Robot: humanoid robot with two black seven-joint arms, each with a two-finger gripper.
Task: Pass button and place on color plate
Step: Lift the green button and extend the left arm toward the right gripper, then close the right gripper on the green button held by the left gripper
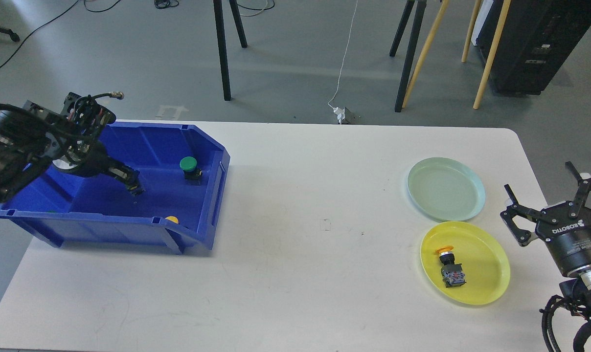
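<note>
A blue bin (pixel 212 195) stands at the table's left. In it lie a green-capped button (pixel 189 165) near the right wall, a yellow-capped button (pixel 172 219) half hidden behind the front wall, and a green bit (pixel 51 211) at the front left. My left gripper (pixel 133 184) is inside the bin, left of the green button and apart from it. It is dark and small, so its jaws cannot be told apart. A yellow plate (pixel 491 274) holds an orange-capped button (pixel 449 266). A pale green plate (pixel 444 188) is empty. My right gripper (pixel 536 178) is open and empty, right of the plates.
Tripod legs (pixel 222 49), wooden poles (pixel 422 54) and a black cabinet (pixel 535 39) stand on the floor behind the white table (pixel 300 234). A power plug (pixel 342 115) lies at the table's far edge.
</note>
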